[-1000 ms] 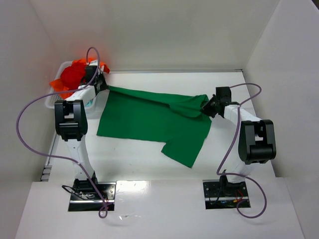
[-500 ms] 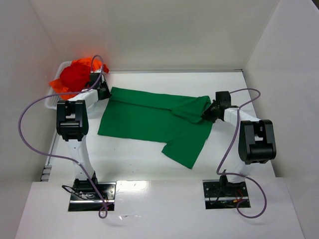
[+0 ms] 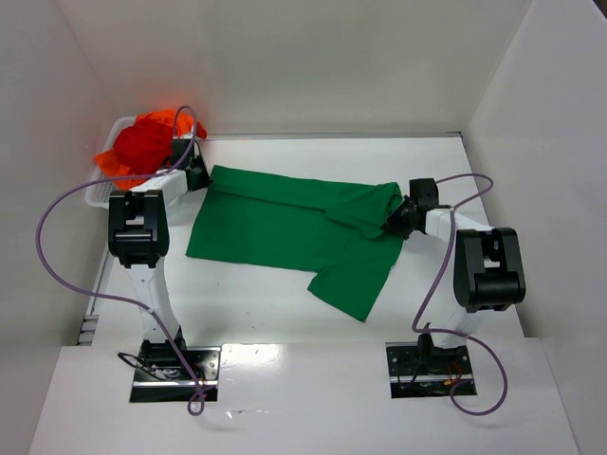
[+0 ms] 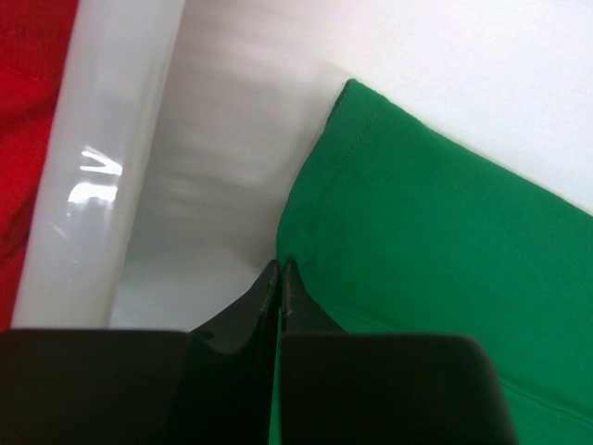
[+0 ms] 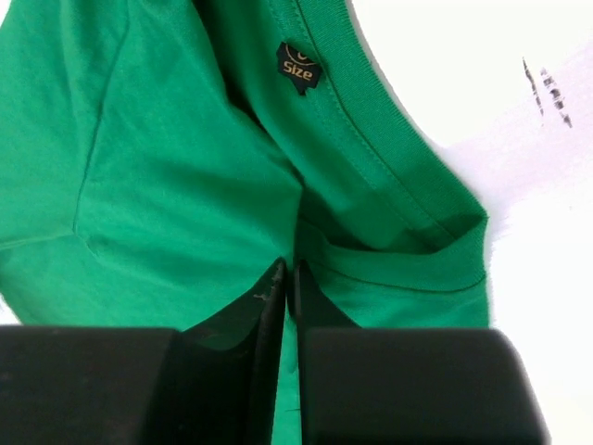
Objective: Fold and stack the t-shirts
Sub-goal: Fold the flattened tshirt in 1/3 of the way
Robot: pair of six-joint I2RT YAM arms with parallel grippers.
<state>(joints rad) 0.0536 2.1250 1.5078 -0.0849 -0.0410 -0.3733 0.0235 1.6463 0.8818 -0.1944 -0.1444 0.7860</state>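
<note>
green t-shirt [image 3: 275, 223] matt cloth; basket [image 4: 107, 148] glossy plastic

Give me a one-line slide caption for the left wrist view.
Left tool pinched shut on a stitched corner of the bright green cloth t-shirt, beside the white plastic basket holding red cloth.

Two arms built of white tubular links are picked out, the left arm [image 3: 156, 289] and the right arm [image 3: 446, 223]; each is interrupted by a boxy black joint housing [image 3: 137, 227]; a thin purple cable [image 3: 39, 237] is seen looped wide off the left one; a second purple cable [image 3: 469, 175] is arched off the right; each base is fixed to a flat metal plate [image 3: 204, 374]; the left gripper [image 4: 281, 278] and right gripper [image 5: 287, 273] are shown with matt black tapered fingers below broad black blocks.
</note>
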